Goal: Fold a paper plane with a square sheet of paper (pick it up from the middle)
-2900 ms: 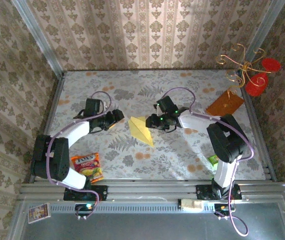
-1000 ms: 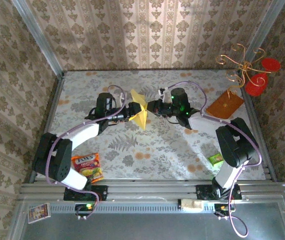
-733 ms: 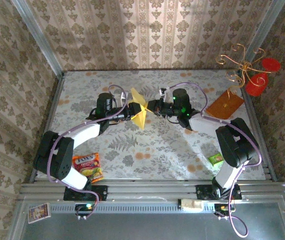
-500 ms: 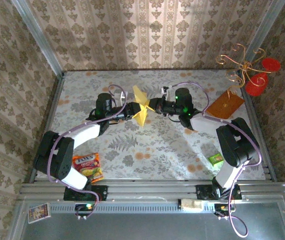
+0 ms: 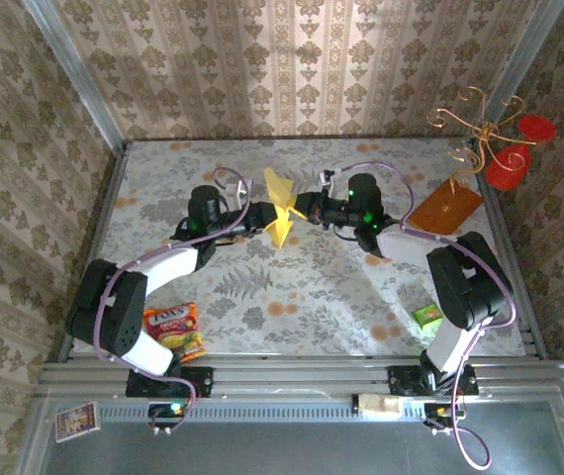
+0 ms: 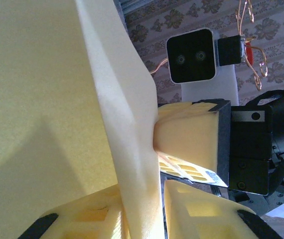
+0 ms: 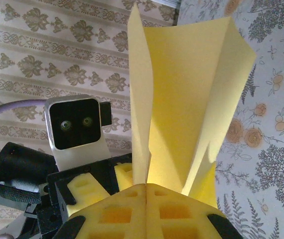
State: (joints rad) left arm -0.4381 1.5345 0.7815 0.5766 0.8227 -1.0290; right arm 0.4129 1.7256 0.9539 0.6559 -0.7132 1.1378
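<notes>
Pinching paper plane (image 7: 192, 89); right end effector (image 7: 147, 191) clenched; left end effector (image 6: 147, 209) still closing.

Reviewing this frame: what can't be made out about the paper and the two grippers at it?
- Top external view: the creases of the yellow paper are too small to read.
- Left wrist view: the paper is blurred by closeness and cut off by the top and left edges. Whether the left gripper already presses it cannot be told.
- Right wrist view: the paper's lower end is hidden between the pads of the shut right gripper.
</notes>
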